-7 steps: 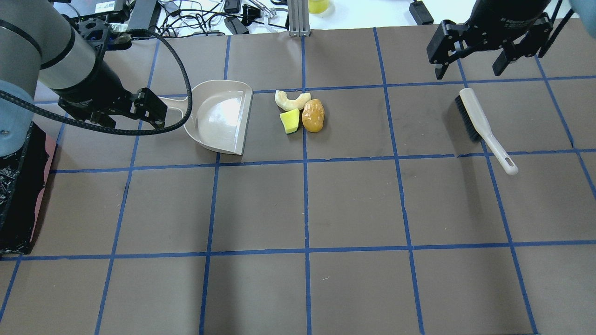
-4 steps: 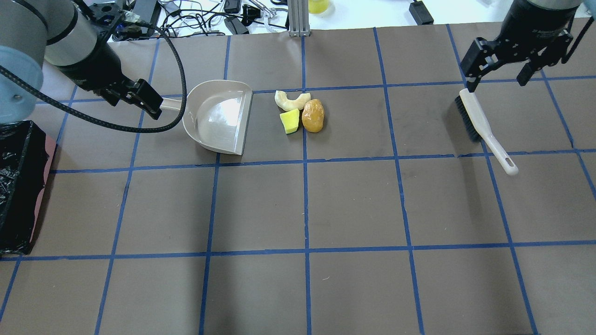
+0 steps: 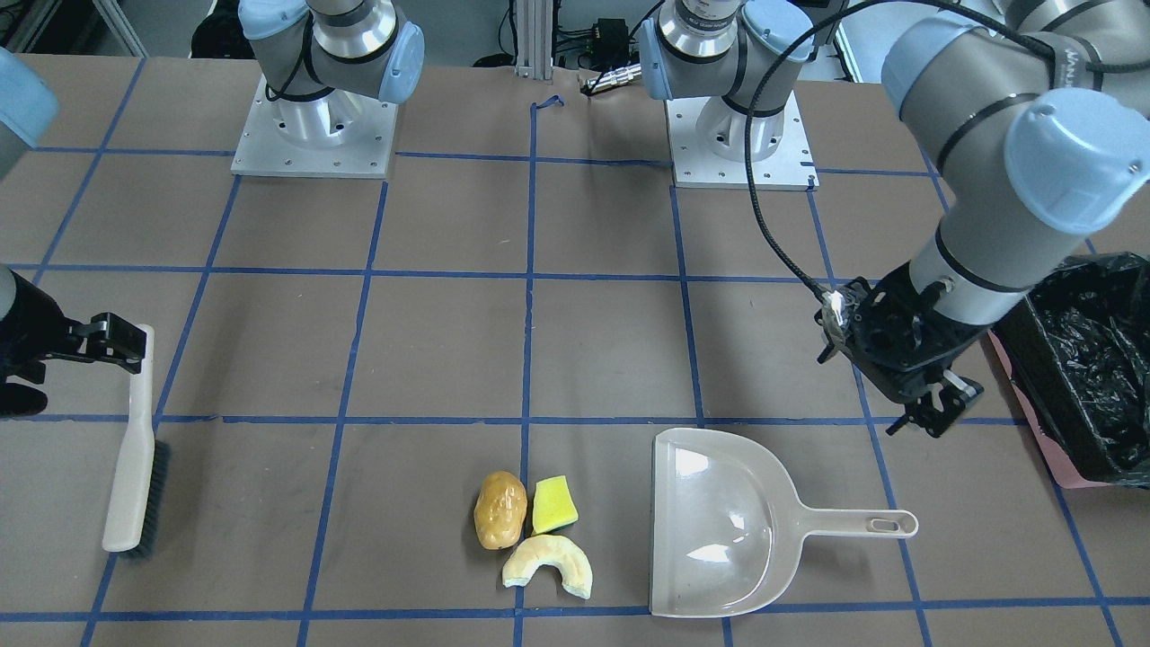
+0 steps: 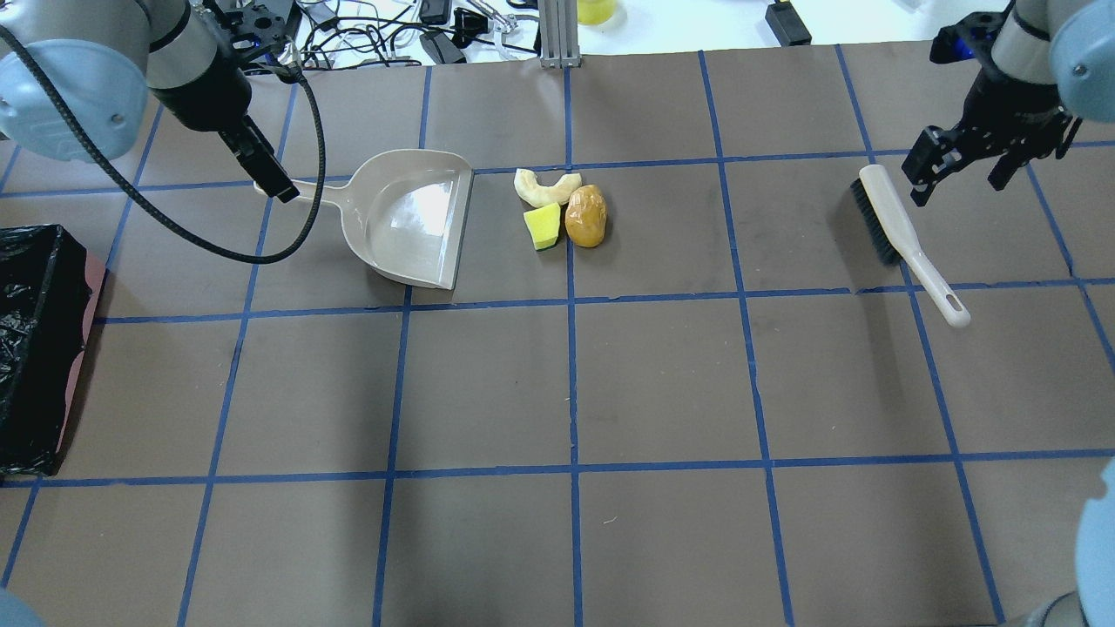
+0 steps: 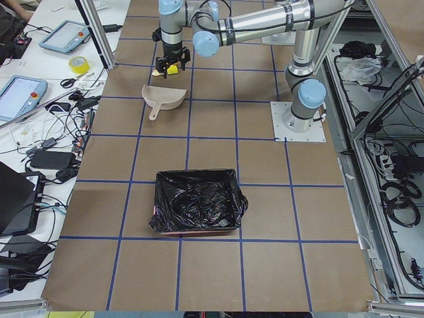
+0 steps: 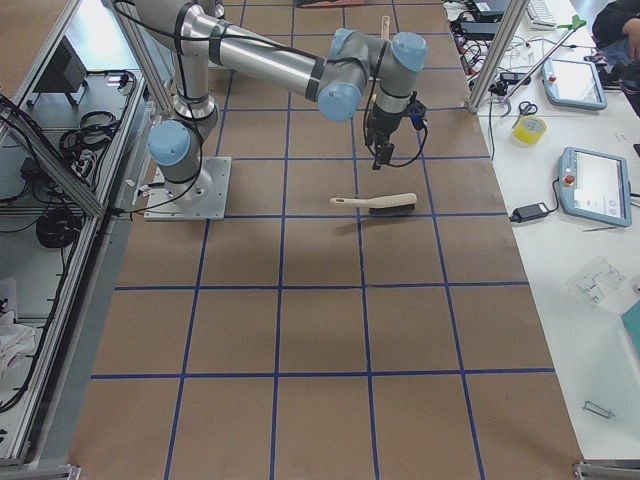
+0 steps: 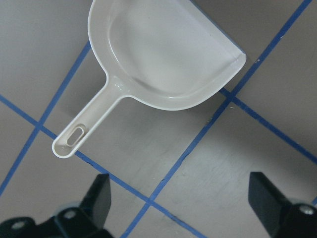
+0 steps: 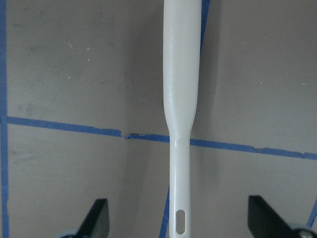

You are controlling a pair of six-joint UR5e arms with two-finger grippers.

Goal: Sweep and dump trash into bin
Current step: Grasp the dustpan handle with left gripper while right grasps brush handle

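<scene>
The trash lies together on the mat: a golden-brown potato (image 4: 585, 216), a yellow sponge (image 4: 542, 227) and a pale crescent (image 4: 545, 186), also seen in the front view as potato (image 3: 499, 509), sponge (image 3: 553, 506) and crescent (image 3: 548, 564). The black-lined bin (image 4: 30, 348) stands at the left edge. My left gripper (image 4: 277, 185) is open and empty, above the handle end of the beige dustpan (image 4: 414, 218); the wrist view shows the dustpan (image 7: 163, 54) ahead of its fingers (image 7: 99, 196). My right gripper (image 4: 958, 174) is open, above the brush (image 4: 902, 239), whose handle (image 8: 182, 99) runs between its fingers.
The dustpan's open mouth faces the trash, a short gap away. The brush lies about two grid squares to the right of the trash. Cables and devices lie on the white bench beyond the mat's far edge (image 4: 557, 54).
The left gripper has swung toward the far edge and turned, now over the dustpan handle's end. The right gripper has moved right and lower, by the brush. Both stay open.
</scene>
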